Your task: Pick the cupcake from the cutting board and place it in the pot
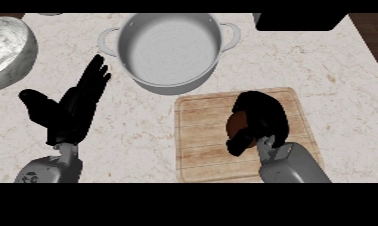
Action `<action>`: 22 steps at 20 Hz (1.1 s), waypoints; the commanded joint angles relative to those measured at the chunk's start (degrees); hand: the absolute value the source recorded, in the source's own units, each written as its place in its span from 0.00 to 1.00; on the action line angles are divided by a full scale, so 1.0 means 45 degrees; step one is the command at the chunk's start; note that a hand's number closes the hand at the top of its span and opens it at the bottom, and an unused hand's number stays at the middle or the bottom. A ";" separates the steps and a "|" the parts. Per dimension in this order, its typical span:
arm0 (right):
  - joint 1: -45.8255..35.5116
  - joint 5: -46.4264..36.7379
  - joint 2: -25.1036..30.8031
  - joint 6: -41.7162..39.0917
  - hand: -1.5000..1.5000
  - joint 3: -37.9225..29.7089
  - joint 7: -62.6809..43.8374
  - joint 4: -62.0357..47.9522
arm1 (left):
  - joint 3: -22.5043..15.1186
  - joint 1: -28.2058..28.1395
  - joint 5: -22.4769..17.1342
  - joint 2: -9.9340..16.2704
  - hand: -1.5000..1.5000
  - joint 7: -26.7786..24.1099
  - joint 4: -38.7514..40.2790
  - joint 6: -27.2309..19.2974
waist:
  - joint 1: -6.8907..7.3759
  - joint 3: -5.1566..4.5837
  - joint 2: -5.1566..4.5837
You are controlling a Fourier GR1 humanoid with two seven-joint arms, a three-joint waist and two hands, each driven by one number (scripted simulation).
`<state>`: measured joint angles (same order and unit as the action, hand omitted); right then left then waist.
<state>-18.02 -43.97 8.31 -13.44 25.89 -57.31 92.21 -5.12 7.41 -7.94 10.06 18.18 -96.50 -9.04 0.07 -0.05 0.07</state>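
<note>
A brown cupcake (237,122) sits on the wooden cutting board (199,135) at the lower right, mostly hidden. My right hand (262,115) is curled over it, fingers and thumb wrapped round it. The silver pot (170,47), with two side handles, stands beyond the board at top centre, and nothing shows inside it. My left hand (74,107) rests open on the counter at the left, fingers straight and pointing up toward the pot's left side.
A metal bowl (11,52) sits at the far left edge. A black object (299,21) lies at the top right. The marble counter (332,75) runs round the board and pot.
</note>
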 commanded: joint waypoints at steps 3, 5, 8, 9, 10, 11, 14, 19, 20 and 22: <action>-0.1656 -0.0526 -0.1787 0.1295 1.00 0.1424 -0.3789 -0.1328 | -0.0267 -0.0318 0.0225 -0.0185 0.50 0.0028 -0.0321 0.0018 | 0.0205 0.0006 -0.0013; -0.2131 -0.0609 -0.1807 0.2546 1.00 0.2031 -0.3865 -0.2294 | -0.0222 0.0110 0.0310 -0.0268 0.50 -0.0119 0.0211 0.0049 | 0.0218 0.0007 -0.0036; -0.1902 -0.1086 -0.1823 0.2173 1.00 0.2599 -0.4739 -0.1541 | -0.0063 0.0552 0.0435 -0.0452 0.50 -0.0194 0.0722 -0.0162 | 0.0046 0.0005 -0.0001; -0.2107 -0.1534 -0.1826 0.2644 1.00 0.2439 -0.4363 -0.2204 | -0.0135 0.0300 0.0395 -0.0497 0.50 -0.0104 0.0421 -0.0164 | 0.0104 0.0007 -0.0007; -0.2433 -0.2162 -0.1829 0.1880 1.00 0.1890 -0.4891 -0.1337 | -0.0091 -0.0034 0.0201 -0.0363 0.50 -0.0231 0.0309 0.0099 | 0.0020 -0.0002 0.0044; -0.2455 -0.2952 -0.1574 0.1929 1.00 0.1422 -0.4427 -0.1386 | 0.0289 0.0112 0.0033 0.0034 0.50 0.0339 -0.0060 0.0115 | -0.0021 0.0002 0.0070; -0.3144 -0.3911 -0.1830 0.1141 1.00 0.1949 -0.5647 -0.0183 | 0.0293 0.0177 0.0120 0.0050 0.50 0.0208 0.0141 0.0176 | -0.0072 -0.0009 0.0099; -0.3689 -0.4737 -0.1832 -0.0094 1.00 0.1727 -0.5262 0.2167 | 0.0031 -0.0123 0.0174 -0.0166 0.50 0.0279 -0.0378 0.0194 | -0.0066 0.0000 0.0095; -0.3596 -0.4901 -0.1833 -0.0410 1.00 0.1926 -0.5434 0.2992 | 0.0313 -0.0238 0.0089 -0.0018 0.50 0.0002 -0.0269 0.0282 | -0.0108 -0.0003 0.0113; -0.5022 -0.5089 -0.1834 -0.0453 1.00 0.1611 -0.5451 0.2563 | 0.0198 -0.0235 0.0120 -0.0183 0.50 -0.0456 0.0389 0.0481 | -0.0003 -0.0012 0.0055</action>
<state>-33.68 -64.79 1.16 -8.99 32.91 -68.38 99.99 -4.36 7.06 -7.24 9.34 18.31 -96.41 -8.10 -0.22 -0.05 0.41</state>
